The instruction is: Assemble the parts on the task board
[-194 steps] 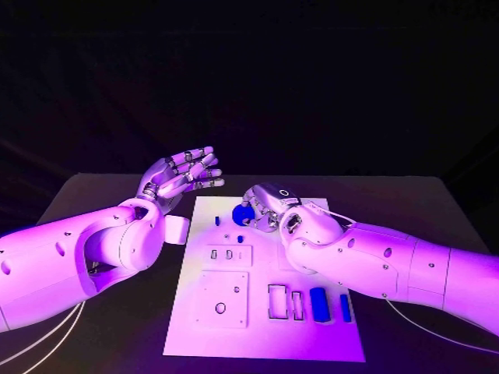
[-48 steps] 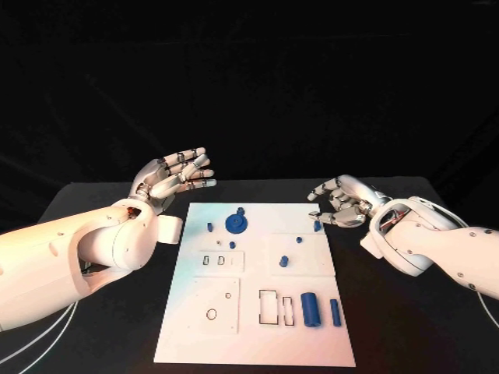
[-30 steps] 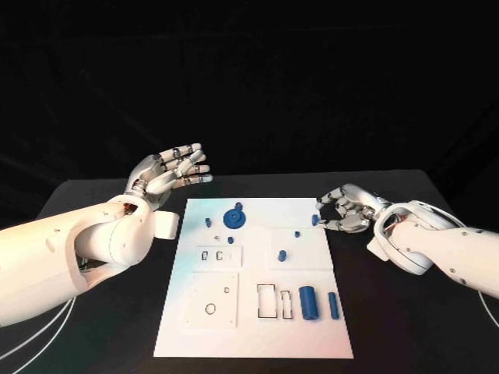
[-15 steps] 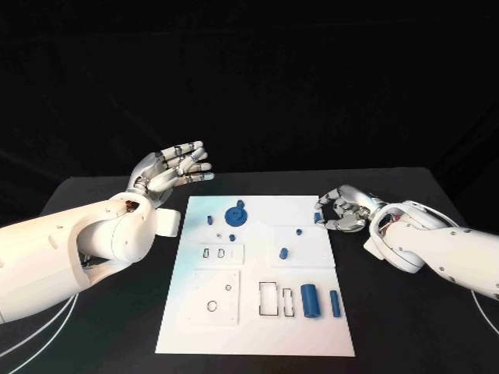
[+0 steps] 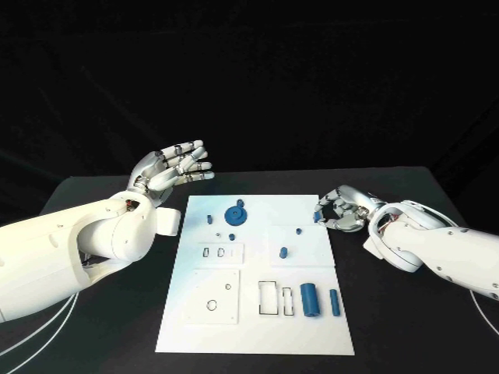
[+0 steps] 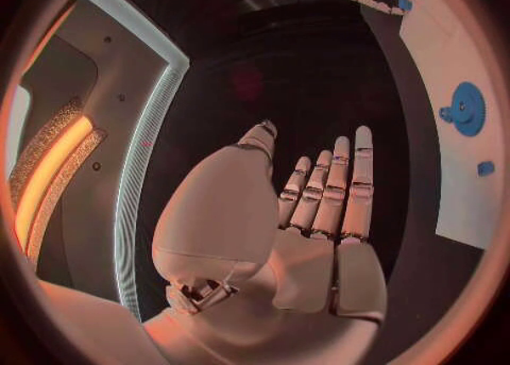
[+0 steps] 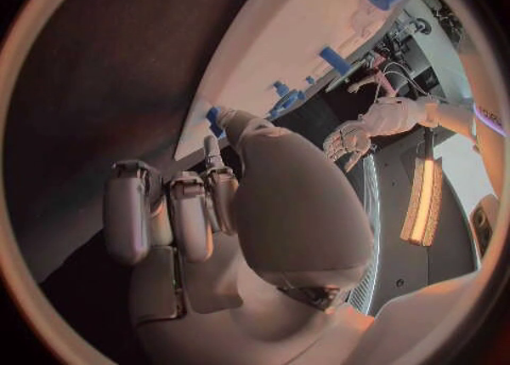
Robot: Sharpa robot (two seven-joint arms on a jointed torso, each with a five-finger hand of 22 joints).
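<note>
left hand (image 5: 173, 169) released, fingers straight, above the table (image 5: 81, 199) at 10 o'clock of the board (image 5: 254, 327). right hand (image 5: 345, 208) at 3 o'clock, curled; whether it holds the small blue peg (image 5: 319, 216) is unclear. blue gear (image 5: 237, 214) lies at 12.

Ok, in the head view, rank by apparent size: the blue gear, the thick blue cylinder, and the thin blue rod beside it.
1. Blue gear and thick blue cylinder: too alike in size to rank; the gear lies farther from the camera.
2. Thin blue rod: clearly smallest.
</note>
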